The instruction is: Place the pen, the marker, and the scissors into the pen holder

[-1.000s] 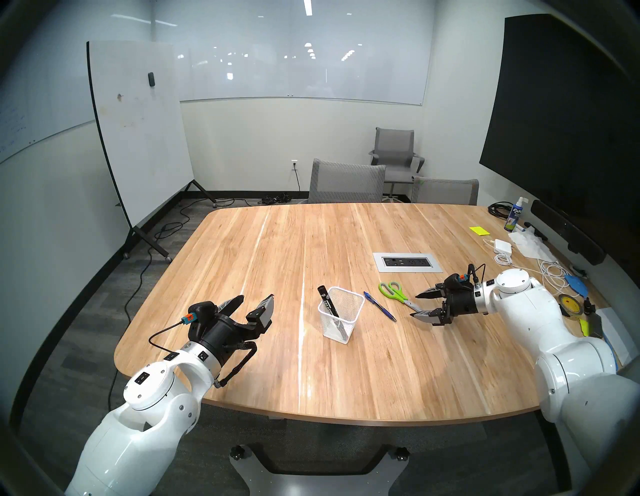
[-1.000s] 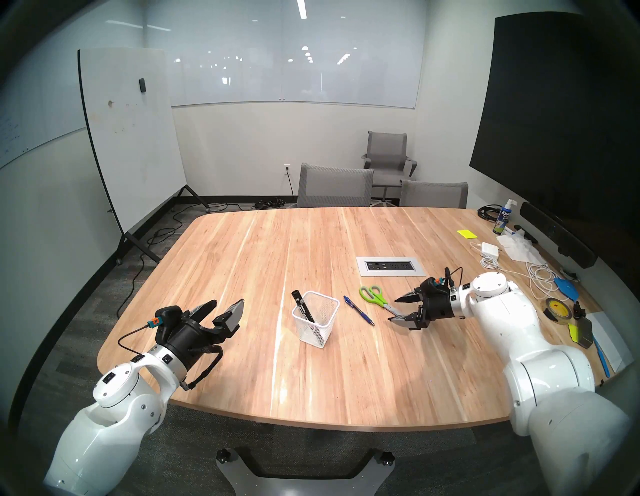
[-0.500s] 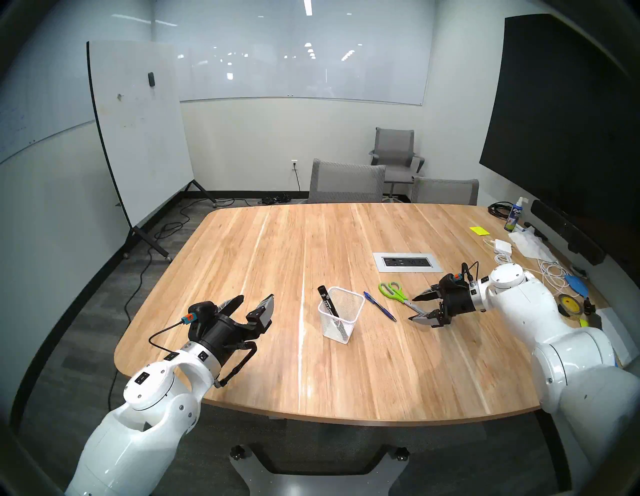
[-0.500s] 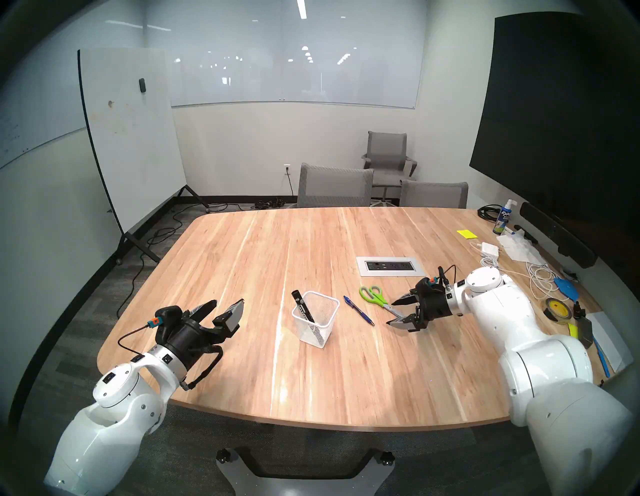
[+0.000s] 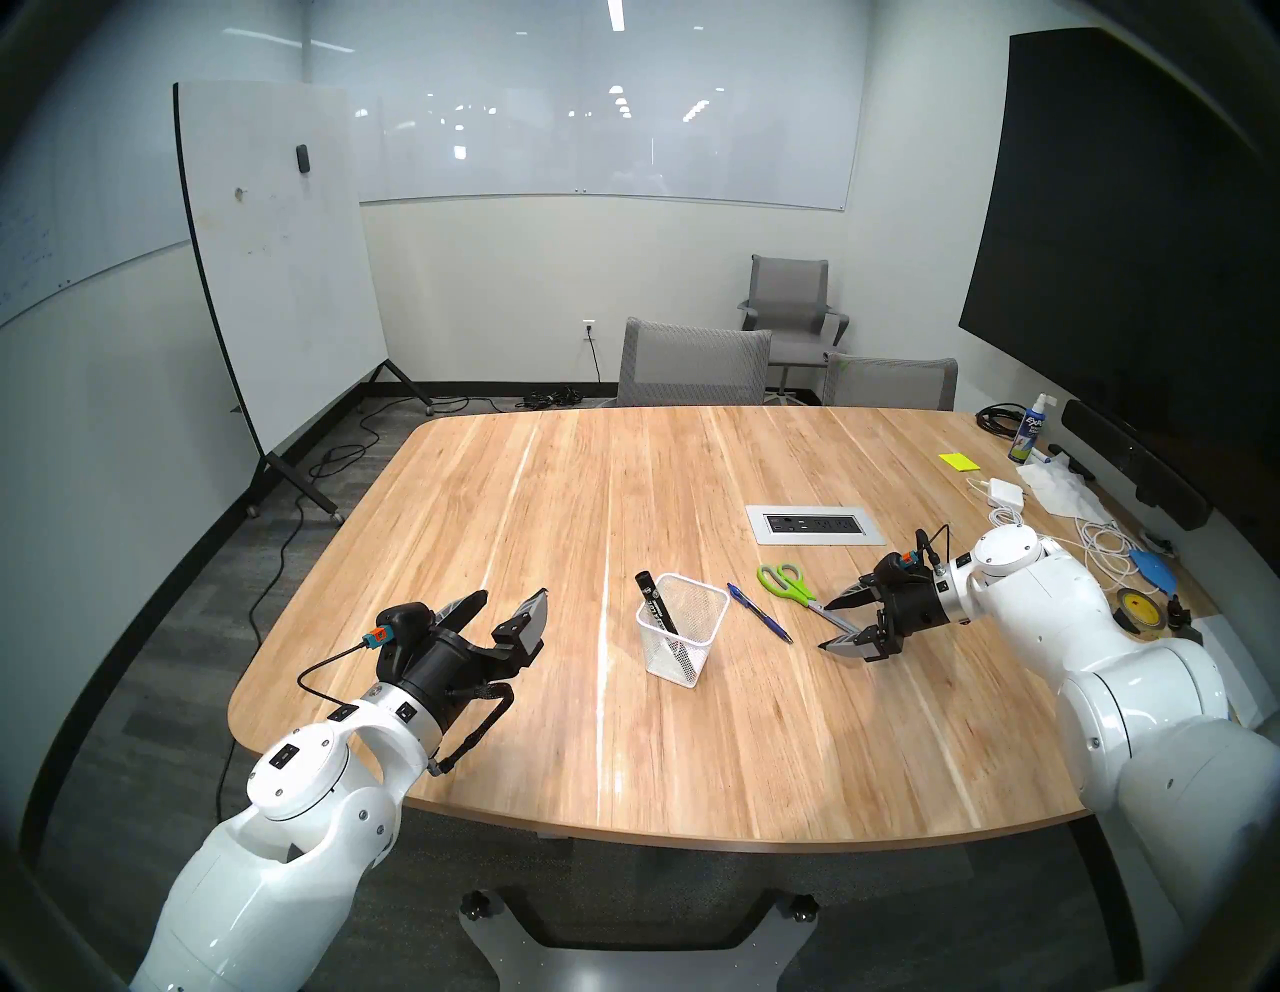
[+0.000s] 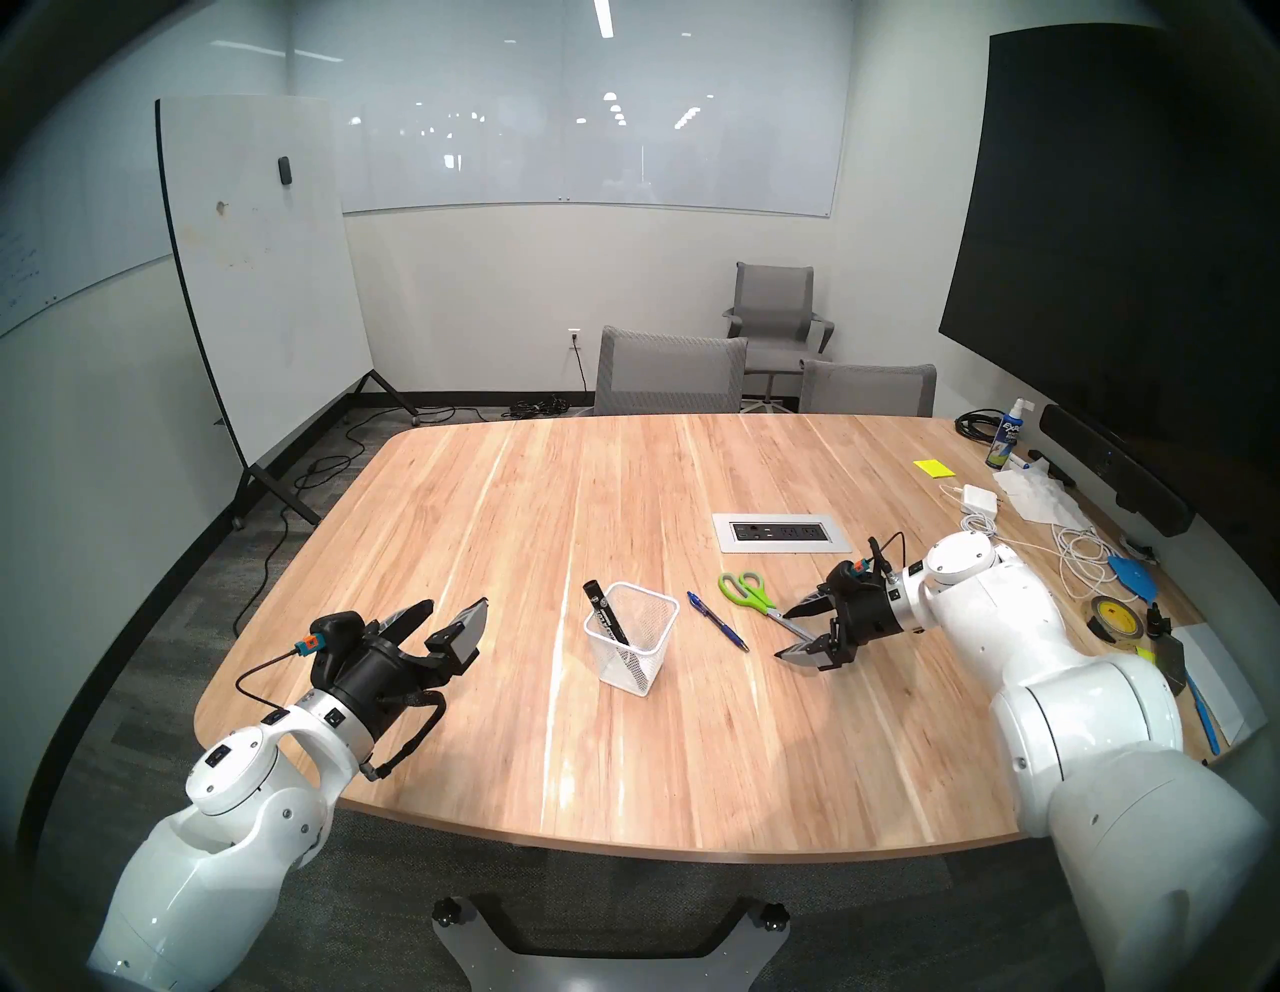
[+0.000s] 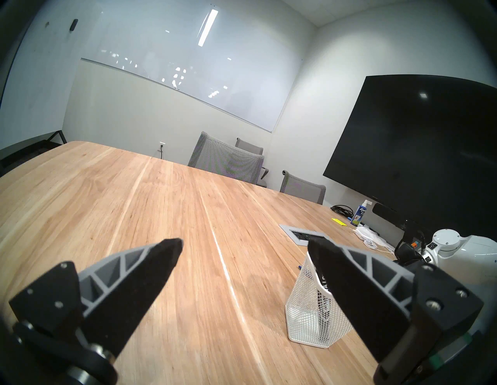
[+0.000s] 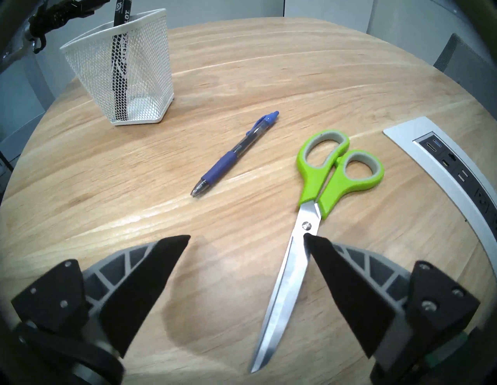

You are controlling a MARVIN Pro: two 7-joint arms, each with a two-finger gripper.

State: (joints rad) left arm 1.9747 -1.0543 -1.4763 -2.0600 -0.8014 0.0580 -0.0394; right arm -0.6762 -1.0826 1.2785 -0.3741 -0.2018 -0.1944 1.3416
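Observation:
The white mesh pen holder (image 5: 699, 648) (image 8: 145, 75) stands mid-table with the black marker (image 5: 650, 601) (image 8: 122, 10) leaning inside it. Just right of it the blue pen (image 5: 760, 613) (image 8: 234, 154) lies flat. Further right lie the shut scissors (image 5: 783, 580) (image 8: 322, 182), green handles pointing away from me. My right gripper (image 5: 829, 625) (image 8: 246, 236) is open, low over the silver blades, one fingertip near the pivot. My left gripper (image 5: 512, 596) (image 7: 244, 242) hovers open and empty, left of the holder (image 7: 304, 317).
A grey power outlet panel (image 5: 814, 524) is set into the table behind the scissors. Cables, a white charger (image 5: 1006, 490), a spray bottle (image 5: 1026, 433) and a tape roll (image 5: 1141, 608) crowd the right edge. Grey chairs (image 5: 692, 364) stand at the far side.
My right gripper has slid left and a little lower, so its open fingers now straddle the scissors' blades. The left arm and the objects have not moved.

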